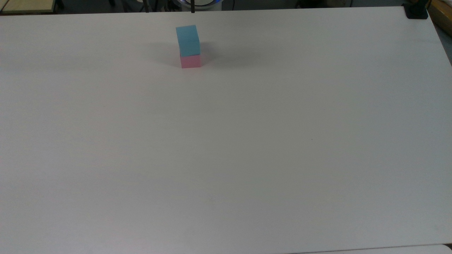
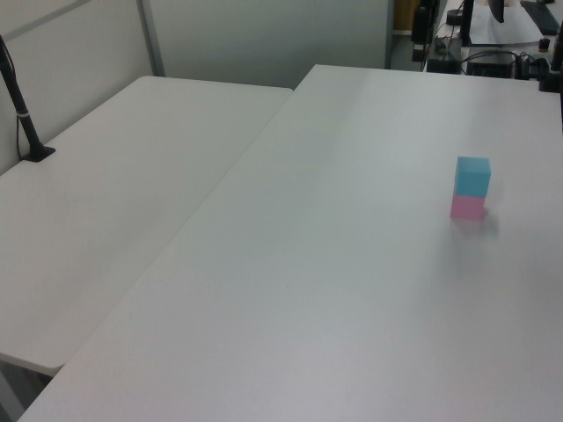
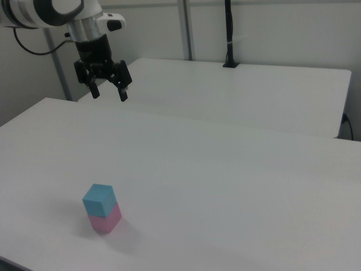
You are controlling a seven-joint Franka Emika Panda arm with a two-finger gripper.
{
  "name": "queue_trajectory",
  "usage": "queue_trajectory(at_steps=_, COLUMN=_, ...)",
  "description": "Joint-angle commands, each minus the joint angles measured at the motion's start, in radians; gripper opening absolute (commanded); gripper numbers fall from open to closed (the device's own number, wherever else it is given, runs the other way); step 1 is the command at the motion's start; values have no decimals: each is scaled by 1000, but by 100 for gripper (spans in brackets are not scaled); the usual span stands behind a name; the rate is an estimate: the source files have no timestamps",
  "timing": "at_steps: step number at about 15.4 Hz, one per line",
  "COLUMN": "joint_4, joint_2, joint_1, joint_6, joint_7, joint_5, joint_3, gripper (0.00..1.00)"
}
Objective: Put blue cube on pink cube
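The blue cube (image 1: 188,39) (image 2: 472,175) (image 3: 98,200) rests squarely on top of the pink cube (image 1: 191,61) (image 2: 467,207) (image 3: 106,220), forming a two-block stack on the white table. In the right view my gripper (image 3: 109,93) hangs high above the table, well up and behind the stack, open with nothing between its fingers. Two dark fingertips (image 1: 192,7) peek in at the top view's upper edge.
The white table (image 1: 247,141) stretches wide around the stack. A second white table (image 2: 114,193) adjoins it on the left view's left, with a black post (image 2: 22,114) clamped to it. Desk equipment (image 2: 493,35) sits beyond the far edge.
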Motion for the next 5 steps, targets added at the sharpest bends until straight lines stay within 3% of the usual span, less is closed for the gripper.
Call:
queue_trajectory(at_steps=1, joint_4=15, joint_2=4, joint_1=15, joint_6=-44, joint_7=21, joint_5=1, joint_3=-3, gripper=100)
queue_trajectory(at_steps=5, joint_4=5, joint_2=-5, joint_1=9, joint_6=-44, joint_7=24, joint_5=2, joint_3=-6, gripper=100)
